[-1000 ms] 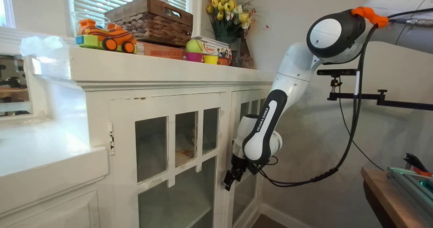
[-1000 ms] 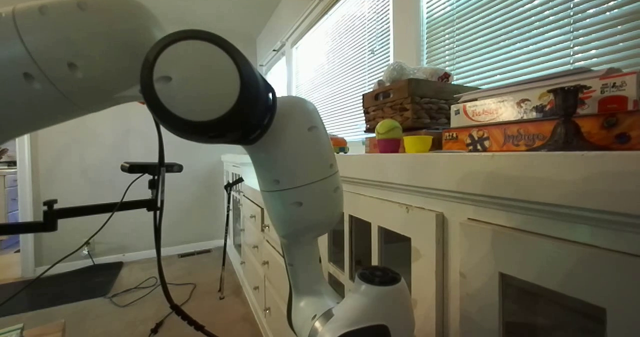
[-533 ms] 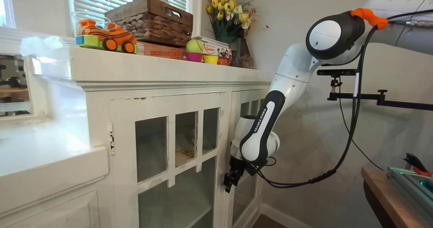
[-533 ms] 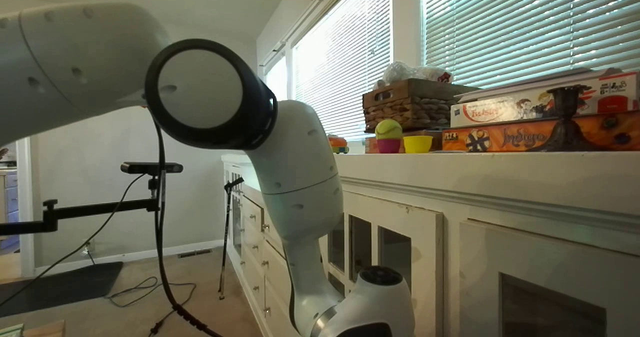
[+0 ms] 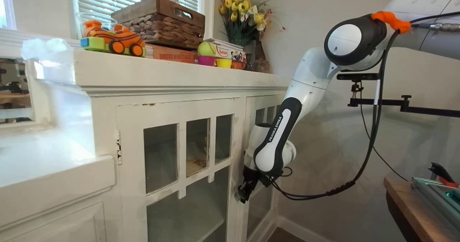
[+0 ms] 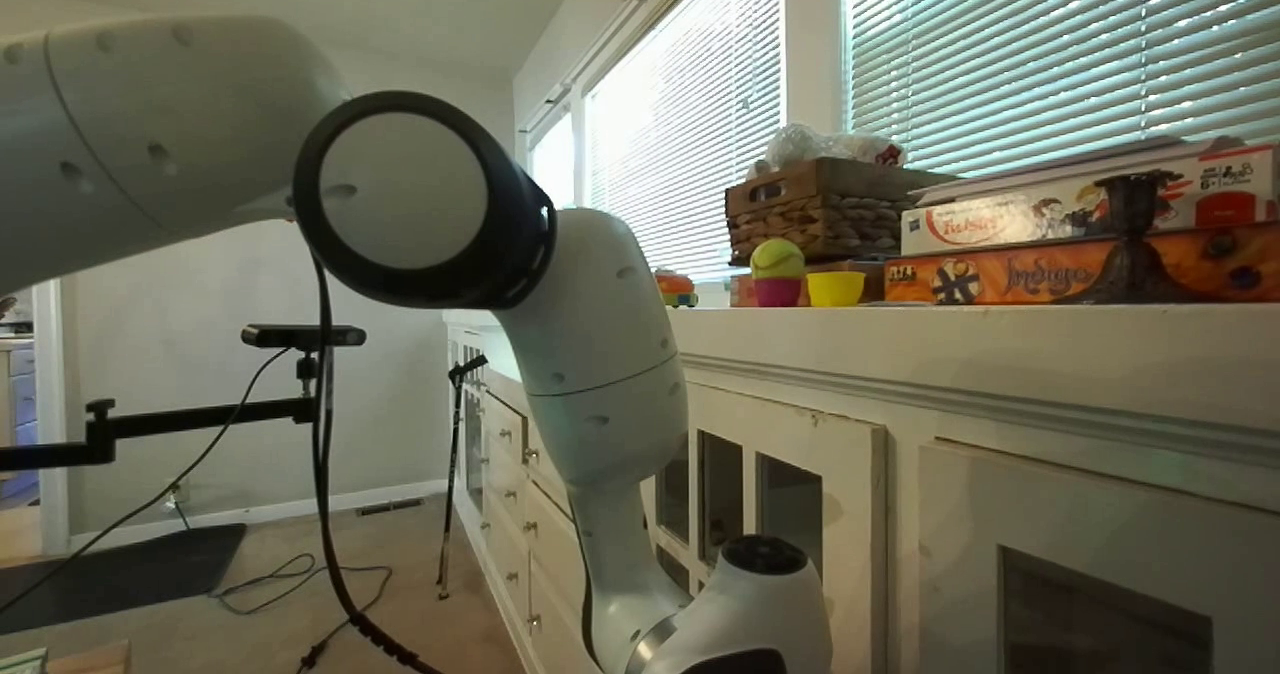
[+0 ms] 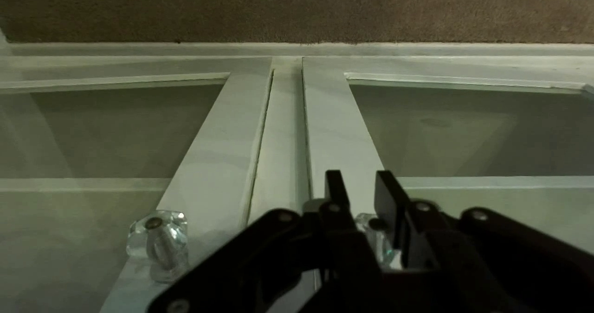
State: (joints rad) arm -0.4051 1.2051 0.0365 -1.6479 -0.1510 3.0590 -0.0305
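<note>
The black pincer (image 7: 363, 187) is at the front of the white cabinet (image 5: 102, 127). Its two fingers (image 7: 392, 201) have only a narrow gap, and a clear glass knob (image 7: 379, 245) shows in between. It is not possible to tell if they squeeze it. That knob is on the front of a cabinet door (image 5: 132, 141), close to the door's edge. A second glass knob (image 7: 160, 243) is on the next cabinet door (image 7: 213, 164), just across a thin white post (image 7: 283, 141). The robot's arm (image 5: 311, 73) bends down in front of the cabinet. The top of the cabinet is a worktop (image 5: 154, 69) full of things. Up there are a striped orange toy car (image 5: 115, 41), a brown basket (image 5: 172, 30), a yellow-green ball (image 5: 206, 49) on a pink cup (image 5: 206, 60), a yellow cup (image 5: 224, 63), some yellow flowers (image 5: 240, 8) and a stack of game boxes (image 6: 1030, 259).
</note>
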